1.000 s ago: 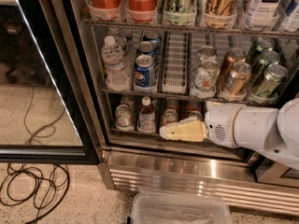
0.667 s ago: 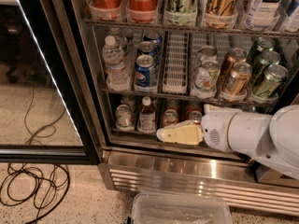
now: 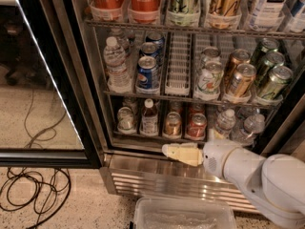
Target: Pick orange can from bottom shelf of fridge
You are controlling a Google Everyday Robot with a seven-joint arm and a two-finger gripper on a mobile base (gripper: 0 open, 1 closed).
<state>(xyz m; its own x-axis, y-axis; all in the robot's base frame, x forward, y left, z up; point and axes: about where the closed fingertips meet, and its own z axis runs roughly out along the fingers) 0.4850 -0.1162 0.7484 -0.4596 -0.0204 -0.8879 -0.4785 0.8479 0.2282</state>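
The orange can [image 3: 172, 124] stands upright at the front of a middle lane of the bottom shelf [image 3: 143, 138] of the fridge [image 3: 66, 94]. Its body is coppery gold and its top is silver. A redder can [image 3: 196, 126] stands just right of it. My gripper [image 3: 167, 151], cream-coloured on a white arm [image 3: 252, 175], points left. It hangs just below and in front of the orange can, over the ribbed steel base [image 3: 157, 180], and is not touching the can. It holds nothing that I can see.
A silver can [image 3: 126, 119] and a small bottle [image 3: 149, 118] stand left of the orange can, and water bottles [image 3: 224, 123] to the right. The glass door [image 3: 28, 70] is open at left. Cables [image 3: 33, 194] lie on the floor. A clear plastic bin [image 3: 183, 216] sits below.
My gripper has dropped from in front of the bottom-shelf cans to below the shelf's front edge. The orange and red cans are now uncovered.
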